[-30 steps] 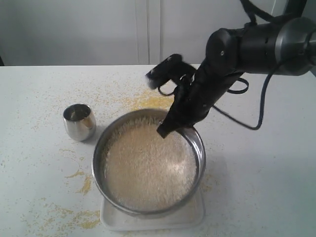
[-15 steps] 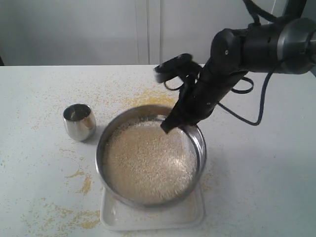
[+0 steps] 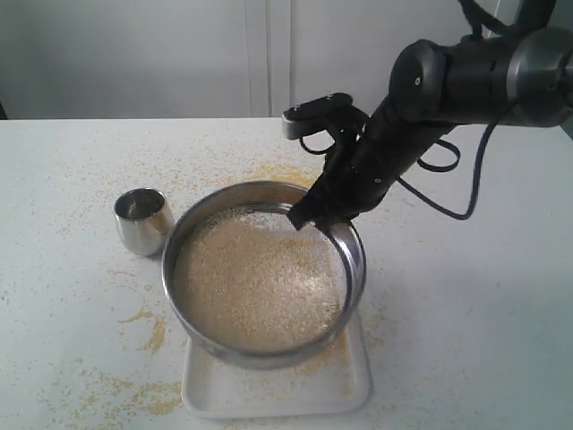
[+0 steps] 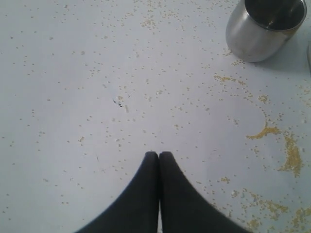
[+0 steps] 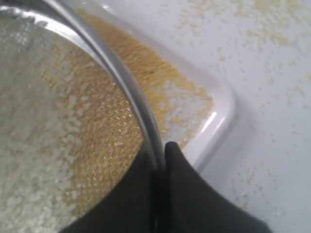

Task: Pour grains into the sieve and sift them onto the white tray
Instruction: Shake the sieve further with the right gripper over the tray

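The wide steel sieve (image 3: pixel 188 235) is held above the white tray (image 3: pixel 349 394), tilted a little, with pale beige grains (image 3: pixel 255 282) heaped on its mesh. My right gripper (image 3: pixel 309 217) is shut on the sieve's far rim. In the right wrist view its black fingers (image 5: pixel 184 194) pinch the sieve rim (image 5: pixel 121 73), and fine yellow grains (image 5: pixel 160 77) lie on the tray (image 5: pixel 221 128) below. My left gripper (image 4: pixel 159 154) is shut with nothing in it, over bare table, out of the exterior view.
A small shiny steel cup (image 3: pixel 143 220) stands on the table left of the sieve; it also shows in the left wrist view as the cup (image 4: pixel 262 29). Spilled yellow grains (image 3: pixel 152 333) are scattered over the white tabletop around the tray.
The sieve has shifted left and slightly away over the tray, carried by my right gripper, and the grains have spread. The cup has stayed put.
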Action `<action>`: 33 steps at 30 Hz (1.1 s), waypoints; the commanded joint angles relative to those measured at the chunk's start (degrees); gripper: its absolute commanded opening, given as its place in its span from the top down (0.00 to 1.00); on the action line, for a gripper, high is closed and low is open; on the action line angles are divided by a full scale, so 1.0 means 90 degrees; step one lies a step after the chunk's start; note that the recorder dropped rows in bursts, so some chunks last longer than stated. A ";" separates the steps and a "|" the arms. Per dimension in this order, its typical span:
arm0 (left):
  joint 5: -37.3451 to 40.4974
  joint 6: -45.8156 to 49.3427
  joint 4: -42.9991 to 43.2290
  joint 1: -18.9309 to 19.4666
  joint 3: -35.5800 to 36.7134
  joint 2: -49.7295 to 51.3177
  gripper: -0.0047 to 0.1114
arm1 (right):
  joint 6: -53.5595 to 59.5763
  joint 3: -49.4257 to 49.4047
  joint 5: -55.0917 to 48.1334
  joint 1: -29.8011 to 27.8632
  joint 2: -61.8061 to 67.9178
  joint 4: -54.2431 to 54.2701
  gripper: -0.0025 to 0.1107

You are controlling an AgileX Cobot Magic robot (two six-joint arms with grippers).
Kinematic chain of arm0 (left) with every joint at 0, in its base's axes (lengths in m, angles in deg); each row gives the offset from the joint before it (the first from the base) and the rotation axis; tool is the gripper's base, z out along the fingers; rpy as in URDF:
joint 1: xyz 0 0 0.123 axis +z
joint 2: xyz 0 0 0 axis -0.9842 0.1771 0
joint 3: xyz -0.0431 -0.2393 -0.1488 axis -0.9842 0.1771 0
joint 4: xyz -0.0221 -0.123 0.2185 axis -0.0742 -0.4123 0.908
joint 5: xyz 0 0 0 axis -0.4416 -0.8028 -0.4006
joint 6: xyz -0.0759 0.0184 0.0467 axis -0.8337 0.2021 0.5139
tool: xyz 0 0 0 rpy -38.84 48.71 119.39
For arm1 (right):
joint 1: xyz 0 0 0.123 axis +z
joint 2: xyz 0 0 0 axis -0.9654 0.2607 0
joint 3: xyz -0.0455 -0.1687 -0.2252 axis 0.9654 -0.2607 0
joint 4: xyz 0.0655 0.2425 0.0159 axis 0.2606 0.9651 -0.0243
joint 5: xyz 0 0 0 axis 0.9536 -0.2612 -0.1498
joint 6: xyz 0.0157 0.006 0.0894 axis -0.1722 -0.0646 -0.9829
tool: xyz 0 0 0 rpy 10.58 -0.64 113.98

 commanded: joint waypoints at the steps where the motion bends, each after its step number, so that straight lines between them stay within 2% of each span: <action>1: 0.0020 0.0006 -0.0058 0.0028 0.0045 -0.0044 0.95 | -0.2102 0.0056 0.0428 -0.0382 -0.0053 0.0180 0.98; 2: 0.0020 0.0006 -0.0058 0.0028 0.0045 -0.0044 0.95 | -0.2097 0.0056 0.0513 -0.0467 -0.0027 0.0537 0.98; 4: 0.0020 0.0006 -0.0058 0.0028 0.0045 -0.0044 0.95 | 0.0252 0.0100 -0.0182 -0.0414 0.0001 0.1735 0.98; 5: 0.0020 0.0006 -0.0058 0.0028 0.0045 -0.0044 0.95 | 0.1761 0.0132 -0.0903 -0.0373 0.0030 0.2138 0.98; 6: 0.0020 0.0006 -0.0058 0.0028 0.0045 -0.0044 0.95 | 0.2558 0.0188 -0.1320 -0.0390 0.0047 0.1939 0.98; 7: 0.0020 0.0006 -0.0058 0.0028 0.0045 -0.0044 0.95 | 0.1983 0.0206 -0.1087 -0.0529 0.0047 0.1569 0.98; 9: 0.0020 0.0006 -0.0058 0.0028 0.0045 -0.0044 0.95 | -0.1337 0.0194 0.0033 -0.0917 0.0062 0.1085 0.98; 10: 0.0020 0.0006 -0.0058 0.0028 0.0045 -0.0044 0.95 | -0.1330 0.0194 -0.0023 -0.0957 0.0089 0.1315 0.98; 12: 0.0020 0.0006 -0.0058 0.0028 0.0045 -0.0044 0.95 | 0.1483 0.0271 -0.1270 -0.0792 0.0117 0.1960 0.98; 13: 0.0020 0.0006 -0.0058 0.0028 0.0045 -0.0044 0.95 | 0.2563 0.0295 -0.1862 -0.0692 0.0117 0.1711 0.98; 14: 0.0020 0.0006 -0.0058 0.0028 0.0045 -0.0044 0.95 | 0.2318 0.0295 -0.1783 -0.0678 0.0098 0.1166 0.98; 15: 0.0020 0.0006 -0.0058 0.0028 0.0045 -0.0044 0.95 | 0.0586 0.0275 -0.0912 -0.0756 0.0067 0.0396 0.98; 16: 0.0020 0.0006 -0.0058 0.0028 0.0045 -0.0044 0.95 | -0.1661 0.0209 -0.0145 -0.0895 0.0054 -0.0109 0.98; 17: 0.0020 0.0006 -0.0058 0.0028 0.0045 -0.0044 0.95 | -0.2404 0.0176 0.0079 -0.0948 0.0054 -0.0136 0.98; 18: 0.0020 0.0006 -0.0058 0.0028 0.0045 -0.0044 0.95 | -0.1608 0.0176 0.0028 -0.0925 0.0054 0.0198 0.98; 20: 0.0020 0.0006 -0.0058 0.0028 0.0045 -0.0044 0.95 | 0.0935 0.0176 -0.0861 -0.0603 0.0054 0.1249 0.98; 21: 0.0020 0.0006 -0.0058 0.0028 0.0045 -0.0044 0.95 | 0.2085 0.0176 -0.1269 -0.0448 0.0054 0.1091 0.98; 22: 0.0020 0.0006 -0.0058 0.0028 0.0045 -0.0044 0.95 | 0.2182 0.0176 -0.1158 -0.0363 0.0028 0.0566 0.98; 23: 0.0034 0.0006 -0.0058 0.0028 0.0045 -0.0044 0.95 | 0.1082 0.0176 -0.0692 -0.0351 0.0015 0.0025 0.98; 24: 0.0034 0.0006 -0.0058 0.0028 0.0045 -0.0044 0.95 | -0.1973 0.0176 0.0255 -0.0451 0.0015 -0.0646 0.98; 25: 0.0034 0.0006 -0.0058 0.0028 0.0045 -0.0044 0.95 | -0.2102 0.0176 0.0304 -0.0451 0.0015 -0.0514 0.98; 26: 0.0034 0.0006 -0.0058 0.0028 0.0045 -0.0044 0.95 | 0.0362 0.0176 -0.0241 -0.0216 0.0015 0.0289 0.98; 27: 0.0034 0.0006 -0.0058 0.0028 0.0045 -0.0044 0.95 | 0.1604 0.0176 -0.0595 -0.0100 0.0015 0.0264 0.98; 28: 0.0034 0.0006 -0.0058 0.0028 0.0045 -0.0044 0.95 | 0.0730 0.0176 -0.0198 -0.0182 0.0029 -0.0517 0.98; 29: 0.0034 0.0006 -0.0058 0.0028 0.0045 -0.0044 0.95 | -0.1134 0.0176 0.0334 -0.0303 0.0029 -0.0795 0.98; 30: 0.0034 0.0006 -0.0058 0.0028 0.0045 -0.0044 0.95 | -0.2301 0.0176 0.0496 -0.0440 0.0041 -0.0378 0.98; 31: 0.0034 0.0006 -0.0058 0.0028 0.0045 -0.0044 0.95 | 0.0104 0.0176 -0.0154 -0.0277 0.0041 0.0384 0.98; 32: 0.0034 0.0006 -0.0058 0.0028 0.0045 -0.0044 0.95 | 0.1951 0.0176 -0.0914 -0.0140 0.0041 0.0420 0.98; 33: 0.0034 0.0006 -0.0058 0.0028 0.0045 -0.0044 0.95 | 0.1694 0.0147 -0.1057 -0.0108 0.0012 -0.0224 0.98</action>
